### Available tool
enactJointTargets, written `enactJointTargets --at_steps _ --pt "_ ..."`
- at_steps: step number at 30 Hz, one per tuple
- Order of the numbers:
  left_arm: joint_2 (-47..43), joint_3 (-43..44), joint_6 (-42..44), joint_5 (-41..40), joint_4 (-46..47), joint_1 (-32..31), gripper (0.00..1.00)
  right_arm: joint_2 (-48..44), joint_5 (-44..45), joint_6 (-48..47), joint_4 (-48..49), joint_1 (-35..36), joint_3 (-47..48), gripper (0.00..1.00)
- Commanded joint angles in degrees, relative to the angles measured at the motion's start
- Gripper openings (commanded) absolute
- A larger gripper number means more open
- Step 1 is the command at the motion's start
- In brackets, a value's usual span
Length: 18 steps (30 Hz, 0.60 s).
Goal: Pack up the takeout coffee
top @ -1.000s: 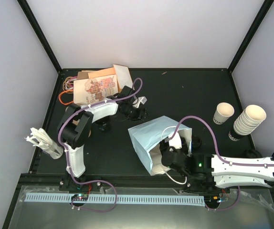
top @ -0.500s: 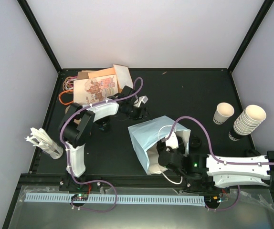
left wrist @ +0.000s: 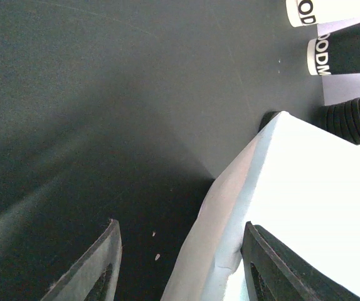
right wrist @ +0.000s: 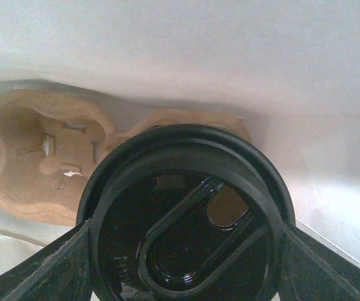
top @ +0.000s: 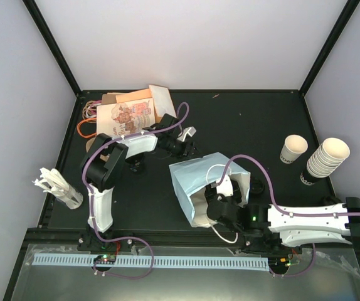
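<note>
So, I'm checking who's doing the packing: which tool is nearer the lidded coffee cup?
Right. The right tool grips the coffee cup inside the paper bag; the left tool sits open outside, at the bag's far edge.

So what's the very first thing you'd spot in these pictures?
The pale blue paper bag in the middle of the table stands out first, with the right gripper reaching into it. Inside, the gripper holds the takeout coffee, seen as a big round black lid in front of a brown pulp carrier. Off to the right stands a stack of cream cups.
</note>
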Motion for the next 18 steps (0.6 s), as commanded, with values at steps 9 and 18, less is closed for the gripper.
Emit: enactJointTargets --at_steps 9,18 --pt "1.3 -1.7 0.1 3.6 0.2 -0.7 0.55 -1.0 2.4 1.8 7.3 -0.7 -3.8 0.55" --pt "1.2 -1.3 -0.2 5.5 0.6 -0.7 0.55 -3.1 -0.9 1.5 12.2 -2.7 -7.5 0.53"
